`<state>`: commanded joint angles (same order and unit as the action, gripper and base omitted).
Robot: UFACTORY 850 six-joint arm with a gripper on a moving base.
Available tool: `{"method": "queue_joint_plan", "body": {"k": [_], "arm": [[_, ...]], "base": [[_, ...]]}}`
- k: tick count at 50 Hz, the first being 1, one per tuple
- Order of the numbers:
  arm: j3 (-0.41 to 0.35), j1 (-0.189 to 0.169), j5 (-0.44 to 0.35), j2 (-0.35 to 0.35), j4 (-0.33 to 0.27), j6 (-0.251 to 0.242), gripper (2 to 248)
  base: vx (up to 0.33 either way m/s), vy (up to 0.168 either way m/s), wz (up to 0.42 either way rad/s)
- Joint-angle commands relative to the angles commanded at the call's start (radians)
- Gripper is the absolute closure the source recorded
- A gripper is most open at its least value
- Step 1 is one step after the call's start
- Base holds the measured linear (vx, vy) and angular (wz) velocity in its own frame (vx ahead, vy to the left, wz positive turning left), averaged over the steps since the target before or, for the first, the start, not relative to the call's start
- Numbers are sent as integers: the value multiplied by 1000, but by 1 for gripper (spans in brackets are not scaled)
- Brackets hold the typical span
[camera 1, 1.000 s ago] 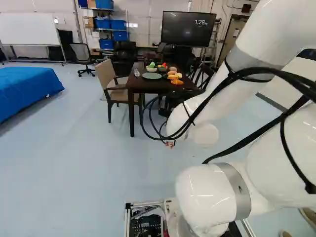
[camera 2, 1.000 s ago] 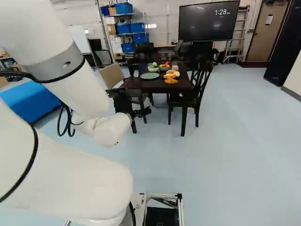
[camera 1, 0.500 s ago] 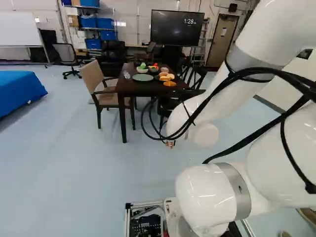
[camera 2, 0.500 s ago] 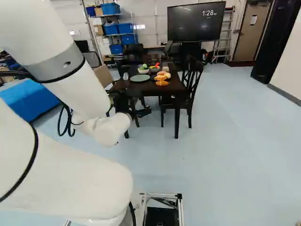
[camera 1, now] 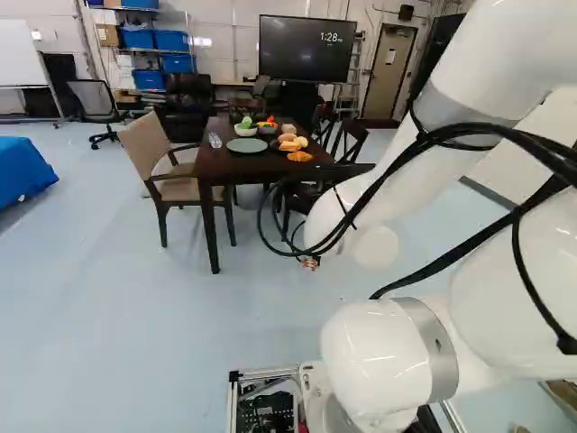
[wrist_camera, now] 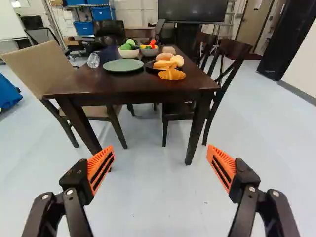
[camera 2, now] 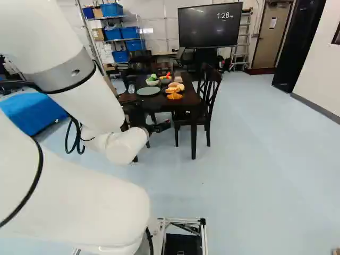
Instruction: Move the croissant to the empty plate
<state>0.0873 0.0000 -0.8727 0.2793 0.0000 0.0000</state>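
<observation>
Dark desk (wrist_camera: 118, 86) ahead: best roll slowly towards the croissant (wrist_camera: 172, 74), with the wide-spread end effector (wrist_camera: 160, 148) raised clear.

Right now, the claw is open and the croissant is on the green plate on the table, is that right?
Almost! The croissant is not on the green plate. The wrist view shows it beside that plate, just in front of the other bread. The rest is right: the claw is open, and the green plate is on the table.
</observation>
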Motion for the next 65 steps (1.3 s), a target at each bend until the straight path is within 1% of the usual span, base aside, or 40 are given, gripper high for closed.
{"method": "queue_joint_plan", "body": {"k": [65], "arm": [[0,0,0,0,0,0,3]], "base": [[129,-2,-17]]}}
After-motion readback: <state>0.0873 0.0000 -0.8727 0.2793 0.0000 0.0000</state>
